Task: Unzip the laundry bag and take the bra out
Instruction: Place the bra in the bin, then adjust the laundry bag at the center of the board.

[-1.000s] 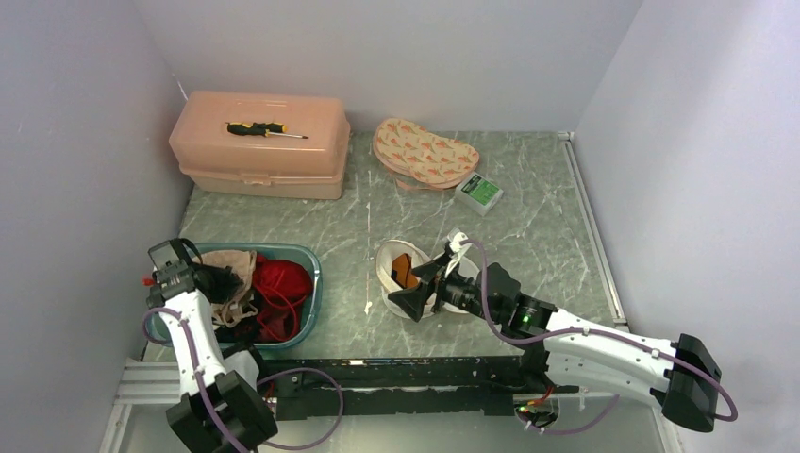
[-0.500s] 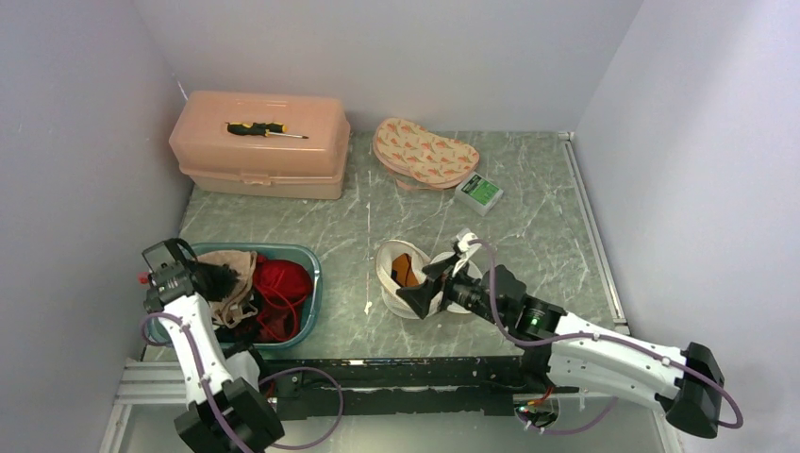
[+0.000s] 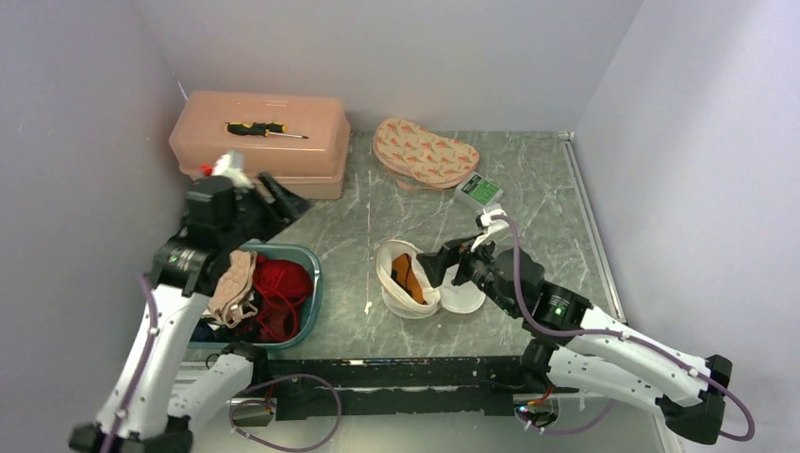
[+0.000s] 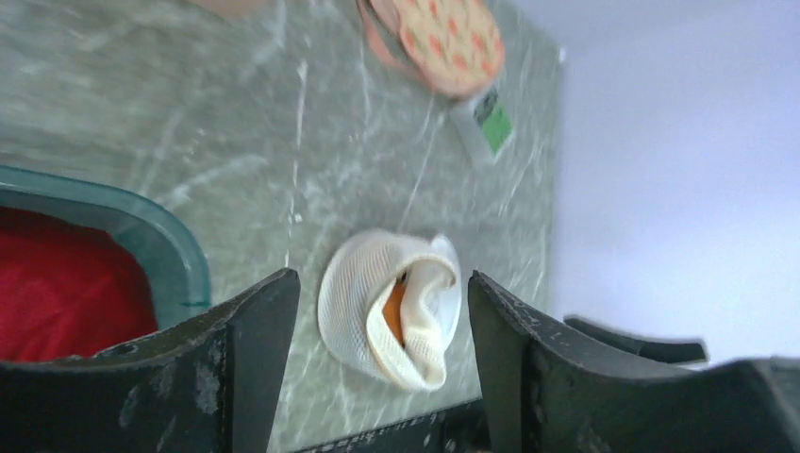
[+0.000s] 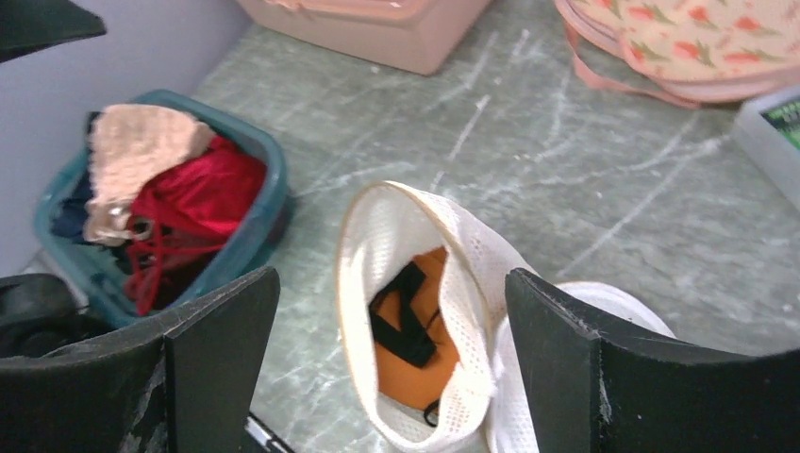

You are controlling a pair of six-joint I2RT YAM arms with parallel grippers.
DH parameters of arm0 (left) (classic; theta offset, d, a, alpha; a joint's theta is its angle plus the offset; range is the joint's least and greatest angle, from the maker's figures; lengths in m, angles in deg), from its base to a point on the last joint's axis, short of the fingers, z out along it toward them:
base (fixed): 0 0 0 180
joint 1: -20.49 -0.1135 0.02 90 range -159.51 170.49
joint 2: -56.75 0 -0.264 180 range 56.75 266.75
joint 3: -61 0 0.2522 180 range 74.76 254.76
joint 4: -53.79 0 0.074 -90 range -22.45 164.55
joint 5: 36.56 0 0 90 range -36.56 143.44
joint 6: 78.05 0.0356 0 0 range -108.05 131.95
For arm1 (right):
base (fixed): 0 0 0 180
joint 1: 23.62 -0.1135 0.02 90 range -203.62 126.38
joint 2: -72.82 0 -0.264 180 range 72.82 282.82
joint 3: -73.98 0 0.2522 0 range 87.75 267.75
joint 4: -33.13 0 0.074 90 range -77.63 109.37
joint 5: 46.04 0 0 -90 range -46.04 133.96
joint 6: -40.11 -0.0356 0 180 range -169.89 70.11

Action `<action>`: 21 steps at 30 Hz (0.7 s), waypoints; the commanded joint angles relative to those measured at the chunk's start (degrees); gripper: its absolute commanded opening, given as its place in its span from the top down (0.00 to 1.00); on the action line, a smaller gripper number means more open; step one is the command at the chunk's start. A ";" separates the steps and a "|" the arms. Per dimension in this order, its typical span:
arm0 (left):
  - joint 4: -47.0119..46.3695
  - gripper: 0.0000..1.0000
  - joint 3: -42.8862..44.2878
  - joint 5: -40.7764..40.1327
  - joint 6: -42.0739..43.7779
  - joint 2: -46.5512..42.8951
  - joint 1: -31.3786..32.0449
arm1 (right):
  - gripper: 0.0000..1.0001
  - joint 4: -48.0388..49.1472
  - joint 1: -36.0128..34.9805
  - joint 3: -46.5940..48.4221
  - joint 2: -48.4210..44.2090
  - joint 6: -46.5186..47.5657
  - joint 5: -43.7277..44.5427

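Left claw (image 4: 382,293) and right claw (image 5: 391,283) released — bra (image 5: 203,189) half-hidden under beige cloth (image 5: 132,142) in basin (image 3: 283,248).

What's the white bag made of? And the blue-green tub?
The white bag looks like soft mesh fabric: tiny holes show and it slumps. The tub is probably smooth plastic: thin, even, slightly shiny rim.

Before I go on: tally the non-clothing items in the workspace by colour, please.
Pink: 2 (toolbox, floral pouch)
Teal: 1 (basin)
White: 1 (mesh laundry bag)
Green-and-white: 1 (small box)
Yellow-and-black: 1 (screwdriver)
Total: 6
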 commanded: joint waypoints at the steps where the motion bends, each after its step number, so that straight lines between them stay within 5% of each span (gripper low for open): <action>1: -1.25 0.28 2.44 -9.24 0.84 7.49 18.58 | 0.12 -4.25 3.32 0.49 5.27 0.21 -1.25; 4: -1.09 0.27 4.01 -14.72 0.53 15.23 31.11 | 0.23 -0.83 5.67 -1.85 8.15 -0.33 -6.04; 7: -2.49 0.25 1.53 -16.71 -0.43 19.98 36.14 | 0.25 3.71 6.91 -4.41 10.72 -0.39 -9.19; 16: -15.23 0.16 -12.52 -11.77 -0.76 20.09 36.54 | 0.26 11.61 8.43 -6.47 24.38 -2.33 -10.70; 21: -21.12 0.19 -13.67 -6.31 -0.97 25.11 36.55 | 0.39 10.39 10.09 -5.08 29.21 -3.04 -9.64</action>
